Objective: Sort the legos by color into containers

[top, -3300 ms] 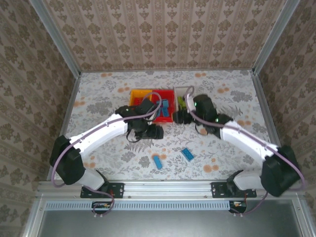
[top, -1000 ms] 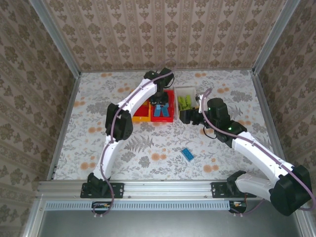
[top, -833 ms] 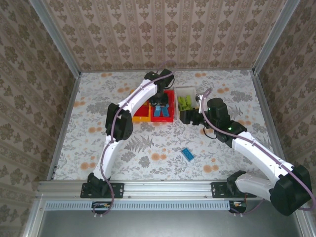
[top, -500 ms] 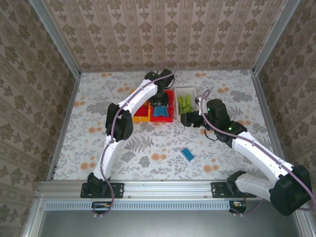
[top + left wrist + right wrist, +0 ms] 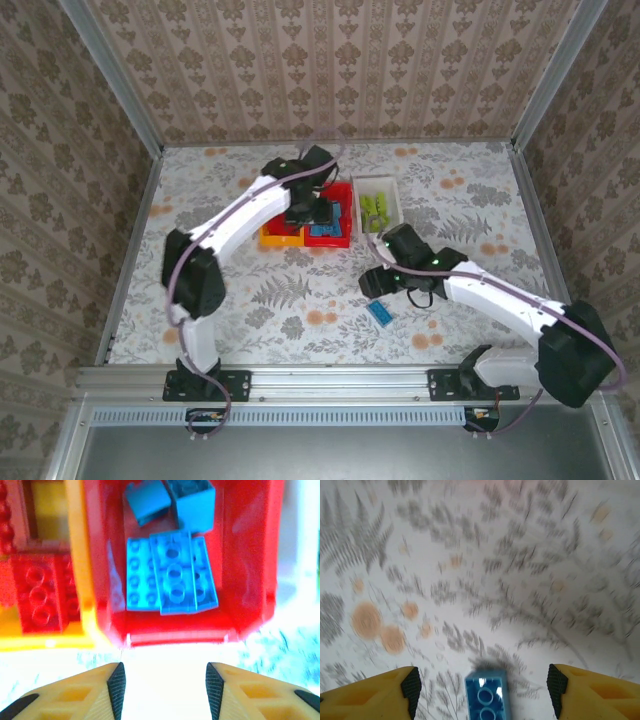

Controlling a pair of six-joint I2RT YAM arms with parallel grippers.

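A small blue plastic brick (image 5: 486, 700) lies at six o'clock between the right gripper (image 5: 373, 284)'s spread, empty jaws. The left gripper (image 5: 165, 685) gapes empty, with the red plastic bin (image 5: 175, 635) at twelve.

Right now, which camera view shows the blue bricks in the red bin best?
Left wrist: the blue bricks lie close and clear inside the red bin. Top external gives small blue patches, partly covered.

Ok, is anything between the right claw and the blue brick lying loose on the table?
Nothing visible. The blue brick lies on bare table under the right claw, between its open fingers and touching neither. The red bin, which holds blue bricks, has the open, empty left claw hanging at its near edge.
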